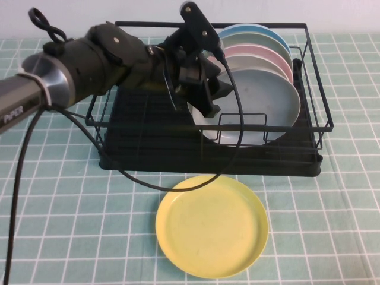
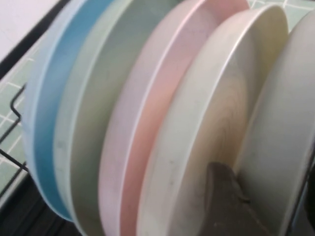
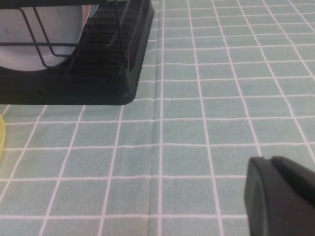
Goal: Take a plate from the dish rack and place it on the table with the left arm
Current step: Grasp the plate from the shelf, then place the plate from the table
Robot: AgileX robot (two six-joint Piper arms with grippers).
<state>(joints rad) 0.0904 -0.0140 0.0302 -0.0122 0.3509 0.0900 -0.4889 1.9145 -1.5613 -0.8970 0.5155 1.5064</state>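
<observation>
The dish rack point(image 1: 148, 148) stands at the back of the table point(image 1: 71, 208). The pale grey-blue plate point(image 1: 255, 101) stands on edge at the front of a row of plates in it. My left gripper point(image 1: 209, 98) reaches in from the left and is open at that plate's left rim, one finger in front and one behind. In the left wrist view the plate point(image 2: 285, 123) sits between the jaws, with one finger point(image 2: 226, 206) wedged between it and a cream plate point(image 2: 206, 123). My right gripper point(image 3: 283, 196) is shut and empty, low over the cloth right of the rack.
Behind the cream plate stand a pink plate point(image 1: 261, 53), a pale green plate point(image 1: 270, 43) and a blue plate point(image 1: 249, 29). A yellow plate point(image 1: 212, 225) lies flat in front of the rack. The left arm's cable point(image 1: 178, 187) loops over the rack's front edge.
</observation>
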